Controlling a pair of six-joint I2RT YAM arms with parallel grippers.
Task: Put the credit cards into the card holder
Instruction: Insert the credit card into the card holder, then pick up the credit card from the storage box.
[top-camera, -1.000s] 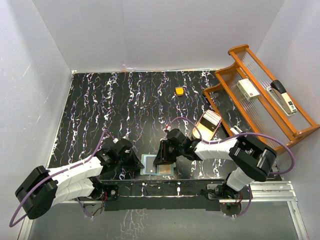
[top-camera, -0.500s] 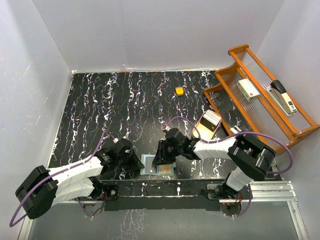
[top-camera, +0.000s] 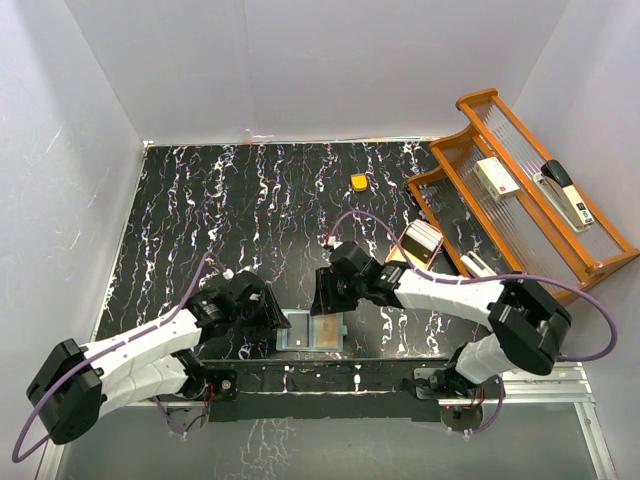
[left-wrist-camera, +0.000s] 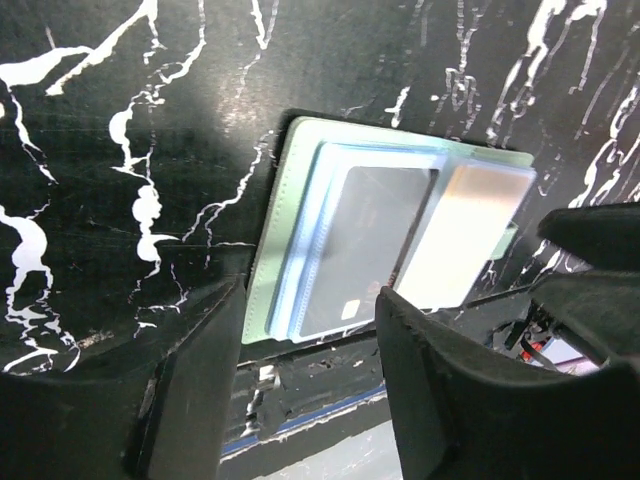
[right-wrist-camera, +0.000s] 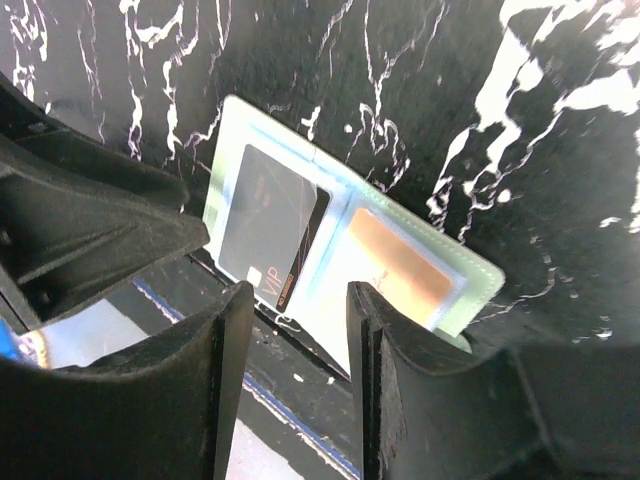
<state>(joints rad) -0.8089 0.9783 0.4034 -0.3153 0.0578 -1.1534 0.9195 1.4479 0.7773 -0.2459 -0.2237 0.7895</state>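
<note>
The card holder (top-camera: 292, 333) lies open at the table's near edge, pale green with clear inner pockets. A dark credit card (left-wrist-camera: 365, 245) marked VIP (right-wrist-camera: 262, 222) sits in its left half. A tan card (right-wrist-camera: 398, 262) sits in its right half (top-camera: 328, 331). My left gripper (top-camera: 268, 316) hovers at the holder's left end, open and with nothing in it (left-wrist-camera: 310, 345). My right gripper (top-camera: 328, 297) hangs just behind the holder, open and holding nothing as well (right-wrist-camera: 298, 335). The holder (left-wrist-camera: 283, 235) shows beyond both sets of fingers.
A small orange block (top-camera: 358, 182) lies at the back middle. A tan oval dish (top-camera: 418, 247) with something flat in it sits behind my right arm. A wooden rack (top-camera: 470, 102) at the right carries a stapler (top-camera: 565, 192) and a white box (top-camera: 495, 177).
Both grippers have opened and pulled back a little from the card holder, the left from nearly shut. The holder now lies slightly further left.
</note>
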